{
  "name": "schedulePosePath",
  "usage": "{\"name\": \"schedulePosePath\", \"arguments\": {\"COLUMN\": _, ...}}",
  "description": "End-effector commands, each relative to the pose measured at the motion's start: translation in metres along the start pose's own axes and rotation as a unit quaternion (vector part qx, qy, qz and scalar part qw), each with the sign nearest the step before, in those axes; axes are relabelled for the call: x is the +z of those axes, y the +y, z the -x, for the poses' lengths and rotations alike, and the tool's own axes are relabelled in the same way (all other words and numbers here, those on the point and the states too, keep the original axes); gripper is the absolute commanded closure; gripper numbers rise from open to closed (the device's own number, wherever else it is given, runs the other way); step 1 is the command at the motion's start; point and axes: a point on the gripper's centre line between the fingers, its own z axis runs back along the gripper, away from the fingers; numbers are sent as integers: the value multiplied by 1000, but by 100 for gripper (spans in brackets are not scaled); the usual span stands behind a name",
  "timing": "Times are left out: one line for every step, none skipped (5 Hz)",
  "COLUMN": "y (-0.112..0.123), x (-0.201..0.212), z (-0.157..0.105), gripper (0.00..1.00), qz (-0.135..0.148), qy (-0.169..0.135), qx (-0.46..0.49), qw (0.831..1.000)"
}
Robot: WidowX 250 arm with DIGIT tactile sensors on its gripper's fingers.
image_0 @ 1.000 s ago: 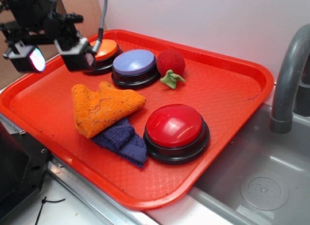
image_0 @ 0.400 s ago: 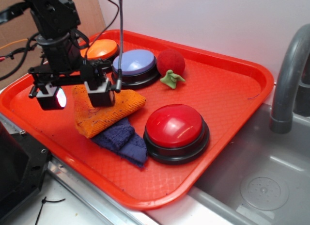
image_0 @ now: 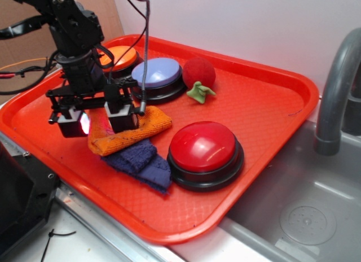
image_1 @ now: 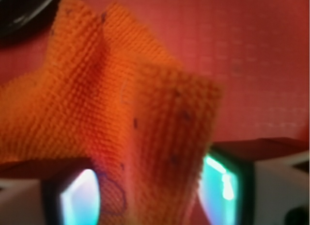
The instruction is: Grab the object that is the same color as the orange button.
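The folded orange knitted cloth [image_0: 151, 121] lies on the red tray [image_0: 256, 109], its left part under my gripper [image_0: 97, 121]. The gripper has come down over it with its jaws apart, one finger on each side of the cloth. In the wrist view the cloth [image_1: 121, 104] fills the gap in the gripper [image_1: 150, 196], a raised fold standing between the lit pads [image_1: 220, 186]. The small orange button [image_0: 123, 56] sits at the tray's back left, partly hidden by the arm.
A dark blue cloth [image_0: 141, 163] lies partly under the orange one. A large red button [image_0: 202, 146] stands to its right and a lavender button [image_0: 157, 73] behind it. A red ball [image_0: 198, 71] with a green scrap [image_0: 200, 91] lies further back. A grey faucet [image_0: 335, 92] and a sink [image_0: 304, 217] are at the right.
The gripper has moved almost straight down onto the orange cloth. The cloth's raised left part is now being gathered between its fingers.
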Motion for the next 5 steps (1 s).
{"name": "schedulePosePath", "arguments": {"y": 2, "x": 1, "z": -8, "gripper": 100, "qz": -6, "qy": 0, "qx": 0, "qw": 1000}}
{"name": "schedulePosePath", "arguments": {"y": 2, "x": 19, "z": -12, "gripper": 100, "qz": -6, "qy": -3, "qx": -58, "qw": 998}}
{"name": "schedulePosePath", "arguments": {"y": 3, "x": 52, "z": -18, "gripper": 100, "qz": -9, "qy": -28, "qx": -140, "qw": 990}}
{"name": "schedulePosePath", "arguments": {"y": 1, "x": 95, "z": -27, "gripper": 100, "qz": -25, "qy": -23, "qx": -262, "qw": 964}}
{"name": "schedulePosePath", "arguments": {"y": 14, "x": 127, "z": -35, "gripper": 100, "qz": -20, "qy": -9, "qx": -357, "qw": 934}}
